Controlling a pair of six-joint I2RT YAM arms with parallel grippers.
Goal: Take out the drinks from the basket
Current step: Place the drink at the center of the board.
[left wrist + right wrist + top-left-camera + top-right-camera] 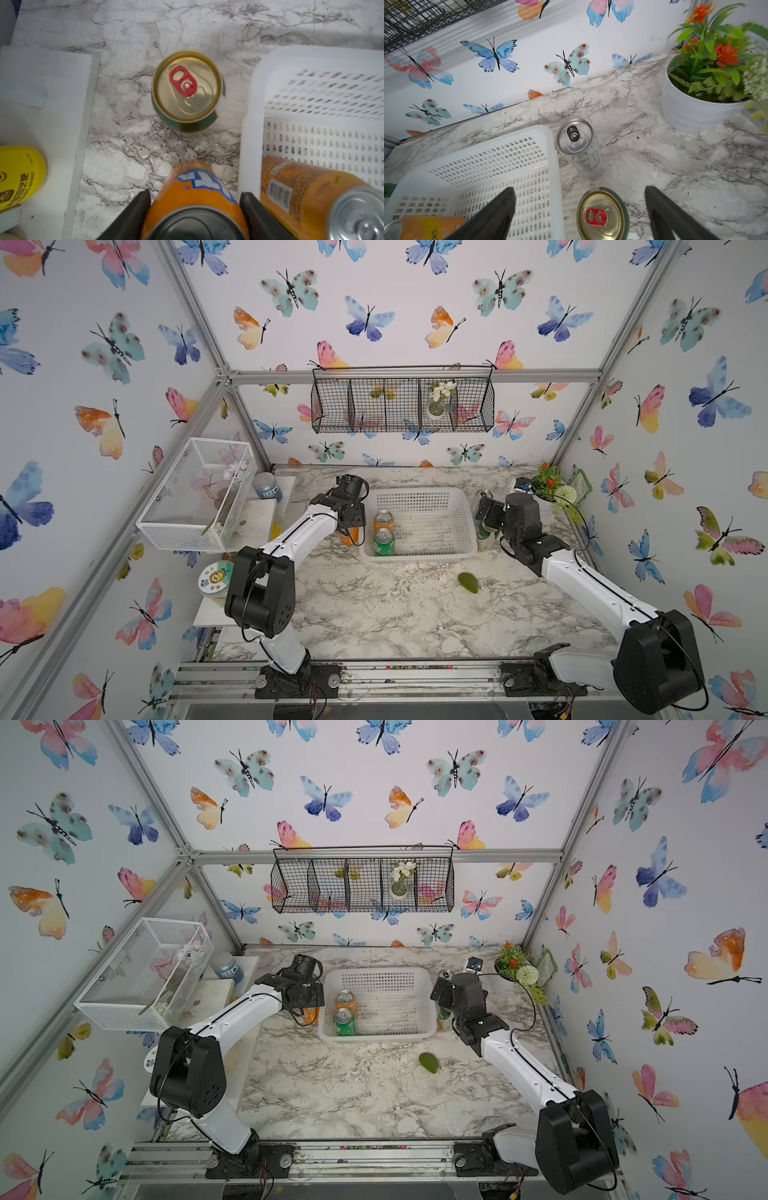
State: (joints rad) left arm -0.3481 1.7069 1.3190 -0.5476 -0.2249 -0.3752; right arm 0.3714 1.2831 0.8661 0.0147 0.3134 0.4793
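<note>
Orange metal can (195, 209), held upright just left of the white perforated plastic basket (432, 526) for standing on the marbled worktop (395, 614), is clasped by the left claw (195, 193). The right claw (579, 188) is spread wide, empty, above a gold-topped dark green can (602, 214). A bright green can (384, 543) and another orange can (383, 521) are yet to be removed.

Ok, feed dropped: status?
Left claw shut on orange can beside basket. Right claw open by dark green can. Second orange can, bright green can in basket. Nothing blocking.
</note>
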